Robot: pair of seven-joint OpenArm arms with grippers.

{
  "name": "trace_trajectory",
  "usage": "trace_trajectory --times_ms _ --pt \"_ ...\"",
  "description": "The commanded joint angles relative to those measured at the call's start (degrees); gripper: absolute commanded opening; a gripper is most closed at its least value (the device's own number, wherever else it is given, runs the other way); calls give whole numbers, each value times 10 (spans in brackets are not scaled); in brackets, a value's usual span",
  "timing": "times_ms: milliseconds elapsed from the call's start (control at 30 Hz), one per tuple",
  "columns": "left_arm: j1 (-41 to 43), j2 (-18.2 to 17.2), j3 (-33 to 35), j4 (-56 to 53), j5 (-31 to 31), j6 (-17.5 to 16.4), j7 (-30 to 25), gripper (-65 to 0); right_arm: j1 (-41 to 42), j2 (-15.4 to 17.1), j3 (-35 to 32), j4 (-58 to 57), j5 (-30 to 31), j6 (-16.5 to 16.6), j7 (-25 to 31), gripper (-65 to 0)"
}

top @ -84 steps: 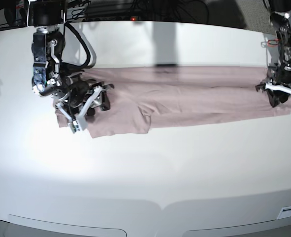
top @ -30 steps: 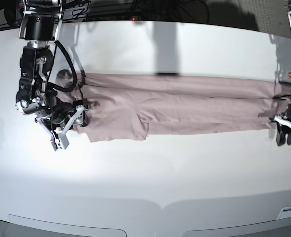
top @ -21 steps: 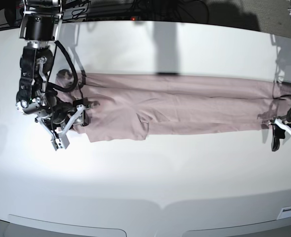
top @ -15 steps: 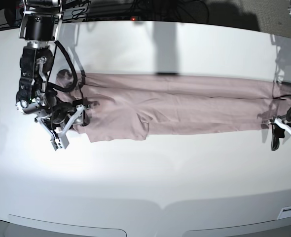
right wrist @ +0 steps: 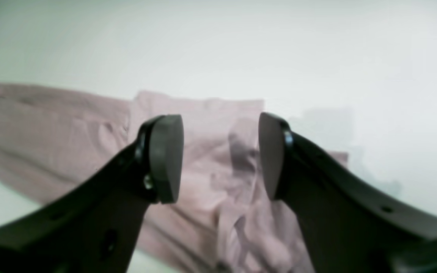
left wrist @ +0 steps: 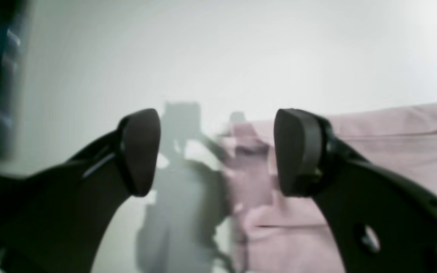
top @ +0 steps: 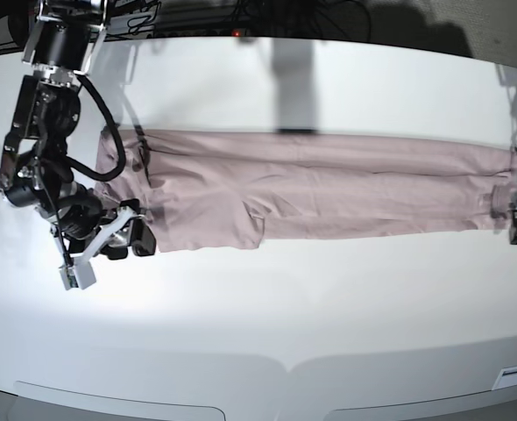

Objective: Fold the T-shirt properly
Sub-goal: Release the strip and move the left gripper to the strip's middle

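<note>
The T-shirt (top: 329, 189) lies in a long band across the white counter (top: 267, 307). The right claw (top: 109, 250) gapes empty at its left end; the left claw (left wrist: 216, 151), spread and empty, sits off its right end.

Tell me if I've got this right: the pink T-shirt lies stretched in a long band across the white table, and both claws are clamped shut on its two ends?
Not quite. The T-shirt does lie in a long band across the white table, but both claws are open. The wrist views show it: the left claw and the right claw each have their pads spread apart with nothing pinched between them.
</note>
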Motion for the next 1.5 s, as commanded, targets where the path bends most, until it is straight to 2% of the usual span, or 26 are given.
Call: trace_trajectory --times_ms 0,67,167,367,400,500,567,700,867,967,1067,1167,1333,1467 --pt "-11 -28 -6 9 -5 2 -13 -195 13 6 9 27 26 7 5 -327" --pt "-12 -50 -6 -3 -8 -8 -4 -195 12 6 26 57 54 7 -18 -327" --pt "-12 -74 -6 -55 -49 -34 -2 -195 13 6 50 101 115 7 -47 -327" --pt "-22 -82 -6 -191 -136 -134 -14 -195 12 6 94 156 194 7 -84 -327" --pt "-22 -82 -6 -202 -153 -141 -15 -195 12 6 100 159 206 7 -84 -327" --pt "-23 -78 -6 -202 -185 -141 -14 -195 12 6 112 166 236 7 -90 -327" --pt "-23 -76 -6 -199 -200 -141 -14 -195 11 6 115 166 233 7 -109 -327" --pt "-34 -61 -6 -199 -179 -141 -14 -195 11 5 115 166 219 7 -155 -327" --pt "-36 -29 -6 -199 -177 -141 -14 -195 11 3 115 166 225 7 -156 -327" --pt "-36 -13 -6 -199 -132 -141 -23 -195 11 3 115 166 225 7 -157 -327" --pt "-35 -7 -6 -201 -61 -141 -68 -195 11 3 115 166 226 7 -157 -327" --pt "-36 -7 -6 -201 -17 -141 -90 -195 11 3 115 166 251 7 -171 -327" --pt "-32 -7 -6 -229 -18 -141 -94 -195 11 3 115 166 269 7 -181 -327" --pt "-33 -7 -6 -306 -22 -141 -129 -195 11 3 115 166 270 7 -182 -327"
